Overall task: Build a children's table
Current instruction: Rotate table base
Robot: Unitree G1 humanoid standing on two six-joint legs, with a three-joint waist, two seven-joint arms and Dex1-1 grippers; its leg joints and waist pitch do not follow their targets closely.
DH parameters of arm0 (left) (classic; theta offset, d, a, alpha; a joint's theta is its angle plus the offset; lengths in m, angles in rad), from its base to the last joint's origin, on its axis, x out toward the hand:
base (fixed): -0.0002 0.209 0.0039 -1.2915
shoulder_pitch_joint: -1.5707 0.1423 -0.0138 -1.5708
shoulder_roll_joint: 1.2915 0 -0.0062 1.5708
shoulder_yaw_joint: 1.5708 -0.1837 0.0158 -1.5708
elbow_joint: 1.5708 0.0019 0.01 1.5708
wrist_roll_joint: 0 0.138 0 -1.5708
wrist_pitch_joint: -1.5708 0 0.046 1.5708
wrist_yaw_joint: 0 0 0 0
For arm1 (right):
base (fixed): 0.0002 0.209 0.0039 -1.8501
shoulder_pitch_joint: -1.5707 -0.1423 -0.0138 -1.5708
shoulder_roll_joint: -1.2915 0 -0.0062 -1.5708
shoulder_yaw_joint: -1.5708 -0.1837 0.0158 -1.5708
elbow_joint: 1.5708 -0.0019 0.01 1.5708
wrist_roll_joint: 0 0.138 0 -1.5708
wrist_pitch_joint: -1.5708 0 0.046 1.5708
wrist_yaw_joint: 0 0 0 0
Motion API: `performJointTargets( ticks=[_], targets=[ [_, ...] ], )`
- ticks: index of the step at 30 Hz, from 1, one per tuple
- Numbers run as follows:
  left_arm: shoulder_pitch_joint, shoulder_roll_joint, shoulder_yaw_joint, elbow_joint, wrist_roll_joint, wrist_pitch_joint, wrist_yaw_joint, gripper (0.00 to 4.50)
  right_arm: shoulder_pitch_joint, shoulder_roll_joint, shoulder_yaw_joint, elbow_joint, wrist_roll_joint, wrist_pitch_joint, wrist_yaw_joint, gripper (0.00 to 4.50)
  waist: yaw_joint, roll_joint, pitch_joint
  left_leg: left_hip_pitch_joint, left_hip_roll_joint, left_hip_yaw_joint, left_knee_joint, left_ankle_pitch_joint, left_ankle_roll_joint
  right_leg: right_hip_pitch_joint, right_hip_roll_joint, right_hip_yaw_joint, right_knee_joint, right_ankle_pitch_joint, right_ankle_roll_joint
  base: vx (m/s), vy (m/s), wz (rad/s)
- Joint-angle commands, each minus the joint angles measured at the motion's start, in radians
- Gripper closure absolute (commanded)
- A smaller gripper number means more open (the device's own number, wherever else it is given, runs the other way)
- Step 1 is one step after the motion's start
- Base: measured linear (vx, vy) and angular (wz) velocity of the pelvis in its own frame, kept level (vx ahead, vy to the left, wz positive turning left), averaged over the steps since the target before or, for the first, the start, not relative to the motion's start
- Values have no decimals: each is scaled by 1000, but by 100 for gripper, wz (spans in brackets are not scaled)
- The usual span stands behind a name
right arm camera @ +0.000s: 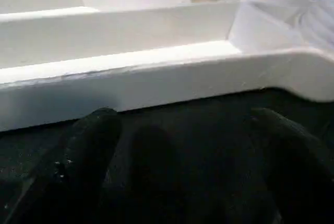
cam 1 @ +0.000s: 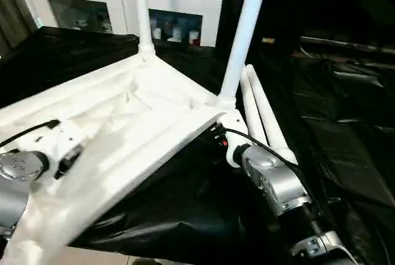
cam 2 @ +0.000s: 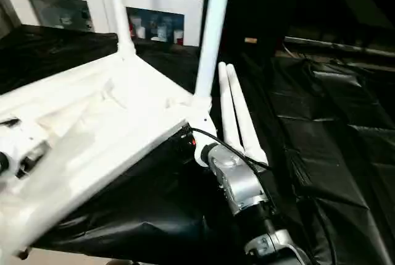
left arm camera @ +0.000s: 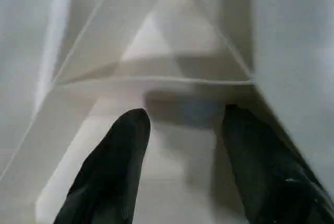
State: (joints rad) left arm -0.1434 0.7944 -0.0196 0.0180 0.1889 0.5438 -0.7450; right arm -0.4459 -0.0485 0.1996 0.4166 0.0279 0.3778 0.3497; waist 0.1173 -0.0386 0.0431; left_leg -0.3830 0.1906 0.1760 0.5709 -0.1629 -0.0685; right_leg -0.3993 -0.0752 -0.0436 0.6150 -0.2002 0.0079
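Tabletop [cam 1: 129, 123]: inverted, sockets up for legs | fitted legs [cam 1: 244, 30]: two | spare legs [cam 1: 262, 113]: two | left end effector [left arm camera: 182, 145]: spread | right end effector [right arm camera: 180, 151]: spread.

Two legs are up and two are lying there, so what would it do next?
Probably reach the right gripper, open beside the tabletop, toward the two loose legs on the black sheet: only two legs stand in sockets.
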Motion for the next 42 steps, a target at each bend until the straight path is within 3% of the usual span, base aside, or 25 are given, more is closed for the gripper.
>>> performJointTargets(
  ticks=[1,6,9,16,21,29,37,42],
  targets=[
    [15,6,-42,-49,-37,4,-69,186,-16,-6,-24,12,-3,-19,-1,31,-1,27,-54,31,32,-13,-76,-270,-63,30,-56,39,-58,-89,-178,0,0,0],
    [26,16,-67,-119,-112,-25,-175,186,-24,-7,-22,36,-3,-34,2,31,-3,25,-55,29,32,-11,-74,-260,-61,31,-54,39,-57,-86,-183,0,0,0],
    [43,21,-94,-158,-179,-113,-280,186,-35,1,-13,52,-4,-46,7,31,-1,25,-55,30,31,-12,-74,-250,-60,30,-54,38,-56,-81,-183,0,0,0],
    [-30,-23,-156,-127,-179,-104,-311,186,-47,8,-2,63,-7,-63,31,31,-8,21,-53,29,30,-10,-74,-271,-63,32,-56,41,-59,-129,-174,0,0,0],
    [-84,-59,-202,-93,-177,-130,-340,186,-56,13,3,74,-8,-77,49,31,-8,25,-54,32,30,-10,-74,-287,-70,29,-56,42,-62,-161,-169,0,0,0],
    [-128,-116,-261,-67,-165,-136,-344,186,-70,37,18,82,-15,-94,77,31,-18,23,-56,28,29,-11,-70,-263,-65,35,-54,40,-57,-125,-183,0,0,0],
    [-153,-145,-291,-25,-140,-153,-323,186,-75,61,47,89,-15,-111,124,31,-22,17,-49,32,32,-13,-75,-333,-62,30,-59,43,-71,-259,-164,0,0,0],
    [-182,-198,-299,4,-131,-175,-292,186,-87,73,41,110,-15,-127,133,31,-24,20,-46,36,33,-17,-77,-388,-72,22,-61,43,-80,-356,-147,0,0,0]
  ],
)
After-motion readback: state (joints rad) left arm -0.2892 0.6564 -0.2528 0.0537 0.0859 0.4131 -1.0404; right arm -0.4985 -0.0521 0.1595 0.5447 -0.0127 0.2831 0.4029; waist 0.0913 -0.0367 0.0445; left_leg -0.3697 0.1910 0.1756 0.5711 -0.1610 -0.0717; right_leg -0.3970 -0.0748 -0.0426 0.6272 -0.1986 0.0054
